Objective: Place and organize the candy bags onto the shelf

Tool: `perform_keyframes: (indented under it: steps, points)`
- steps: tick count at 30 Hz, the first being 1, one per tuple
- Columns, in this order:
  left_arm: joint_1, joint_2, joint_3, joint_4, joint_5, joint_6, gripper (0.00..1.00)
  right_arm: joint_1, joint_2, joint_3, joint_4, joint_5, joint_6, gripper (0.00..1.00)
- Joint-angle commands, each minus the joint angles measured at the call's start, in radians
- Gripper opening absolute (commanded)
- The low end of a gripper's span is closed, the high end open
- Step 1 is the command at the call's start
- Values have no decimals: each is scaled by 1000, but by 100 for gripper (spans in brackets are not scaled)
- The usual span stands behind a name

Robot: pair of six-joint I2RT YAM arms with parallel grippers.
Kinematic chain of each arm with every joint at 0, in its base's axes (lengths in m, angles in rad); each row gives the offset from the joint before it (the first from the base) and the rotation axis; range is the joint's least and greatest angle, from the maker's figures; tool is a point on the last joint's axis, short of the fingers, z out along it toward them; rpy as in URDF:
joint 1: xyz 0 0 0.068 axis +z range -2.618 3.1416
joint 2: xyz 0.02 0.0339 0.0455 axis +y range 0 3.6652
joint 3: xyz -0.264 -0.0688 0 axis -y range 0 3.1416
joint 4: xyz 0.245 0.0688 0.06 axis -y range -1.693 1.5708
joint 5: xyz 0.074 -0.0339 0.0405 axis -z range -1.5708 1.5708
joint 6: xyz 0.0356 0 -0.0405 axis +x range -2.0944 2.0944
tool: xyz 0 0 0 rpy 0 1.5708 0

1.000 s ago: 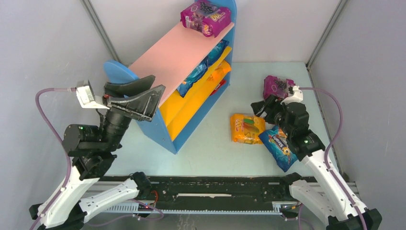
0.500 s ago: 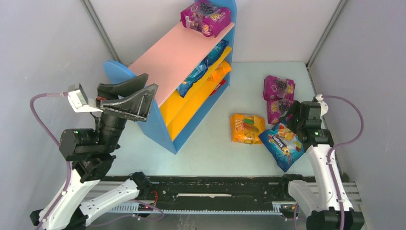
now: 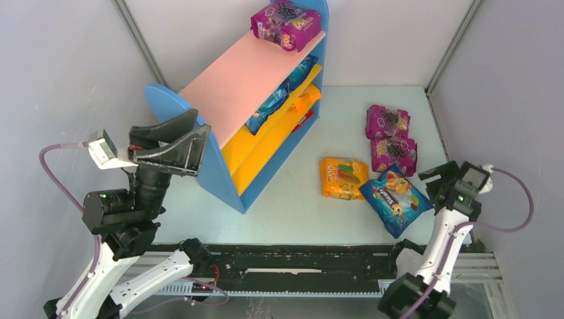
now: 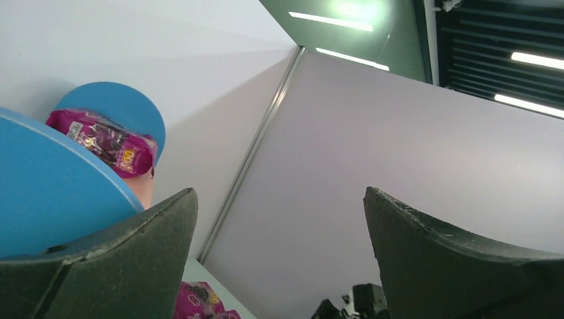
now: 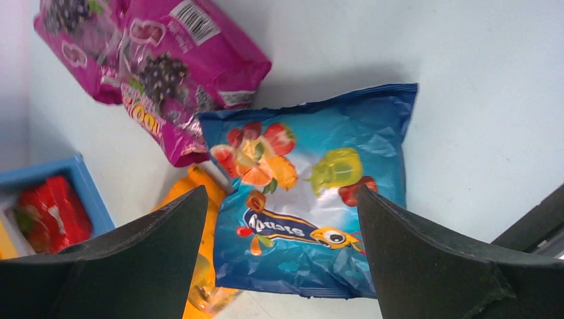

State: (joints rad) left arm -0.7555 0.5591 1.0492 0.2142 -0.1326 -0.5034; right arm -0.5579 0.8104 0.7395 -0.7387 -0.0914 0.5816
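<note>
The blue bag (image 3: 396,199) lies flat on the table (image 3: 292,199), right of centre, print up. Its long axis slants from far-left to near-right. Its left edge overlaps the orange bag (image 3: 342,178), which also lies flat. Its far corner touches a purple bag (image 3: 394,154). A second purple bag (image 3: 387,121) lies just behind that one, the pair in a line toward the back wall.

My right gripper (image 5: 281,193) hangs above the blue bag's near-right side, close to the right wall. Its fingers are spread wide and hold nothing.

The shelf (image 3: 239,83) stands well apart from these bags, at the back left. It is set at a slant, long axis from near-left to far-right, open front toward the loose bags. A third purple bag (image 3: 286,23) sits across the far end of its pink top. Blue bags (image 3: 274,101) lie in the tier below, an orange one (image 3: 304,100) sits under them, and something red (image 3: 302,121) is at the bottom.

My left gripper (image 4: 279,193) is raised just beside the shelf's near side panel, tilted upward, fingers spread wide and empty.
</note>
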Motion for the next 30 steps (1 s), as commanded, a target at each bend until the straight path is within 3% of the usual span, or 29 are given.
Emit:
perform_keyframes:
  steps: [1,4,7,18,26,30]
  points:
    - [9,-14,-40,37,-40,23,100,-186,-60,-67,-23,-191,29,91]
    - [9,13,-52,21,-16,2,100,-310,-64,-123,-33,-265,63,91]
    - [7,54,-30,-31,17,-5,100,-341,-47,-148,-46,-260,70,90]
    - [-3,134,5,-100,118,46,100,-195,-2,-200,-11,-154,97,90]
    - [-69,139,32,-170,90,146,100,-42,119,-266,78,-95,138,89]
    - [-84,134,28,-177,83,174,100,134,153,-288,132,-124,186,86]
